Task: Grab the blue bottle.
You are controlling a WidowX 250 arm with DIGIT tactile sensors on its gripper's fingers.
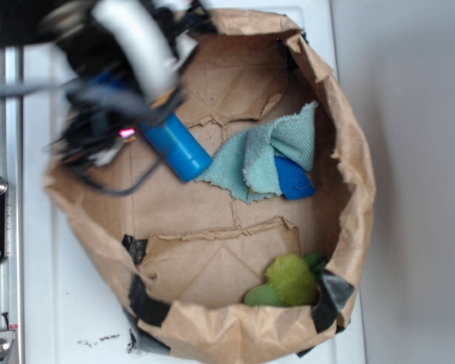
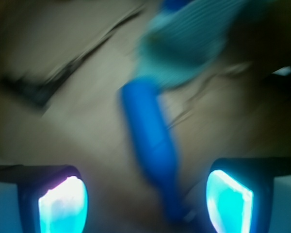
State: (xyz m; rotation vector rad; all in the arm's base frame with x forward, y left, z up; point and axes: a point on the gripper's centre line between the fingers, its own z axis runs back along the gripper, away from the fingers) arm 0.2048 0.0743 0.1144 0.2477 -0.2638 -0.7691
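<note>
Lying on the brown paper floor of a crumpled paper bag [image 1: 356, 189], the blue bottle [image 1: 178, 146] sits at the upper left of the exterior view, its wide flat end pointing down and to the right and touching the edge of a teal cloth [image 1: 269, 159]. Its other end is hidden under the blurred robot arm [image 1: 136, 42], so the neck cannot be seen from there. In the wrist view the blue bottle [image 2: 153, 145] runs from the cloth [image 2: 199, 41] at the far side down toward the camera, narrowing to its neck between the 2 fingers.

The gripper [image 2: 145, 196] is spread wide: 1 finger [image 2: 63, 204] shows at the lower left and the other at the lower right, both glowing cyan, with the bottle's neck end in the gap and clear space on either side. Neither pad appears to touch the bottle, though the picture is badly blurred.

A small darker blue object [image 1: 294, 179] lies half under the right part of the cloth. A green soft thing [image 1: 287, 282] rests at the near right of the bag, against its wall. Black tape [image 1: 148, 302] patches the bag's near rim. The bag stands on a white surface [image 1: 61, 303].
</note>
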